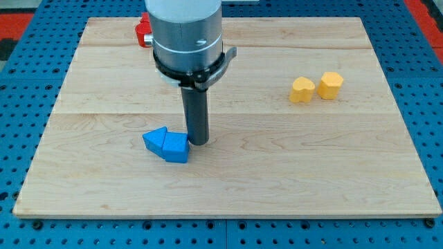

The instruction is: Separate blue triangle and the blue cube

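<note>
On the pale wooden tabletop (pixel 228 180), the two blue blocks sit pressed together a little toward seven o'clock from the board's centre. The one lying at the nine o'clock side of the pair reads as the blue triangle block (pixel 154 139), and the one at its four o'clock side as the blue cube block (pixel 176 147); their faces touch with no gap that I can make out, though the shapes are small enough that which is which is partly a judgement.

The rig has no fingers at all, so there is nothing wide, narrow or holding: only the straight dark rod. My tip (pixel 198 143) stands on the board just at the three o'clock side of the blue cube block, touching it or very nearly so.

Judged from this, the separation is not yet done: the pair is joined, and the whole parting push is left to do. The tip would probably need to work into the seam, or shove one block off alone.

Well apart, toward two o'clock, rest two yellow blocks: a heart-like one (pixel 302 90) and a chunkier one (pixel 331 84). A red block (pixel 142 32) peeks out at eleven o'clock, mostly hidden by the arm housing (pixel 185 34).
</note>
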